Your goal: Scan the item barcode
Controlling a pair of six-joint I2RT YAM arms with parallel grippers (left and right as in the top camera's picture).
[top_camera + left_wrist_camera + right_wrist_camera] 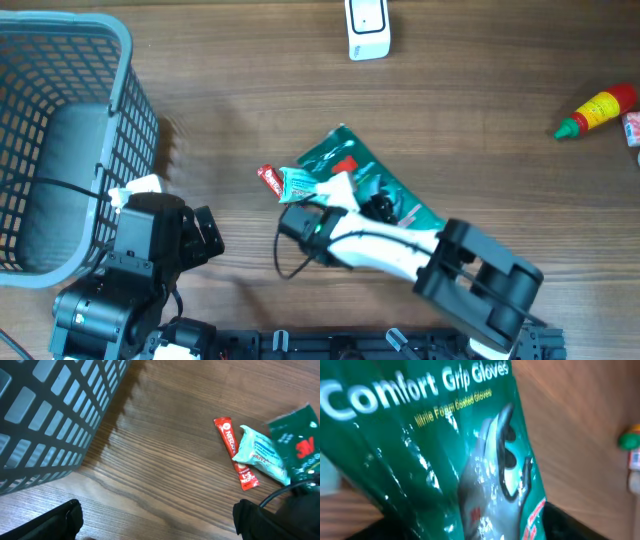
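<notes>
Overhead, from the left, a grey mesh basket (pixel 60 130) fills the corner, with the left arm just in front of it. In the left wrist view the left fingers (pixel 52 520) stand wide apart over bare worktop (pixel 150 460), holding nothing. Next come a red sachet (pixel 268 180) and a pale teal packet (pixel 300 183), touching each other. The packet's right end meets the green glove package (pixel 385 190), which lies flat near the middle of the worktop. The right arm reaches in from the lower right, and the right fingers (pixel 342 193) are down near the package's middle. The right wrist view is filled by the package's printed front, with dark finger shapes at the bottom edge; whether they pinch the film or only straddle it I cannot tell. A white scanner (pixel 367 28) stands at the far edge, well apart from the package, and a red sauce bottle (pixel 597 110) lies far right.

The step in hand looks like picking up the glove package. No barcode shows on its upward face, so the code is probably underneath. The next move calls for a firm hold on slippery, floppy film, a lift clear of the neighbouring packet, then a turn so the code faces the scanner
</notes>
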